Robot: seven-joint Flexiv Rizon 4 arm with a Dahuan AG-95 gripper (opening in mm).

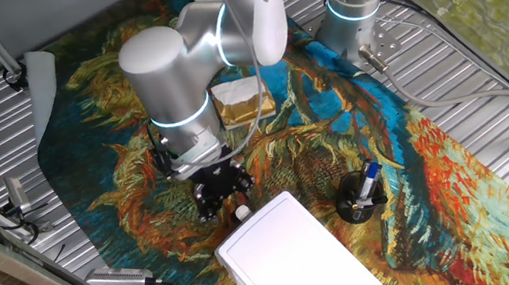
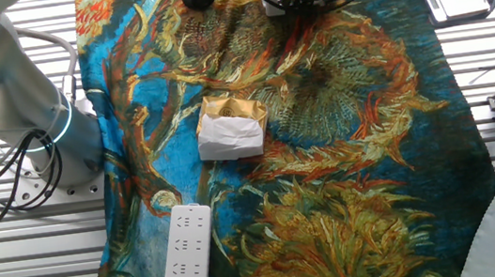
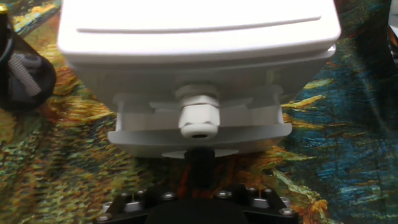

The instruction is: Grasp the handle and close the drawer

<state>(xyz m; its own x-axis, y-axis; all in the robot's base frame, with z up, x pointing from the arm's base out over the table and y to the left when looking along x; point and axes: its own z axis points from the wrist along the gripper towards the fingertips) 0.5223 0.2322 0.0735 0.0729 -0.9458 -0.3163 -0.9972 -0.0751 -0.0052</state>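
**One knob, straight ahead of the fingers**

Little gap left between gripper (image 1: 222,190) and handle (image 1: 242,211). Seen from one fixed view: gripper hanging low over the cloth (image 1: 441,175), handle just beside it toward the near right, box (image 1: 297,257) beyond that on the same line. Seen from the hand: handle (image 3: 199,116) centred, slightly above the gripper body, sticking out of the drawer (image 3: 143,138) front and pointing back at the camera. Handle axis level, in line with the approach, so no sideways correction called for, as far as can be judged.

Drawer pulled out only a little, its lip showing under the box front, long axis running left to right across the hand view, closing direction straight away from the hand, into the box.

Jaw state: cannot tell. Only the dark gripper base and a black stub visible at the bottom of the hand view, fingertips hidden; too small and shadowed in the fixed views.

Likely next: short advance, pinch on the knob, then a straight push far-ward. Main risk, by judgement: light box sliding on the cloth instead of the drawer seating.

Well apart and out of the path: gold-and-white packet behind the arm, black cup (image 1: 358,200) to the right of the box.
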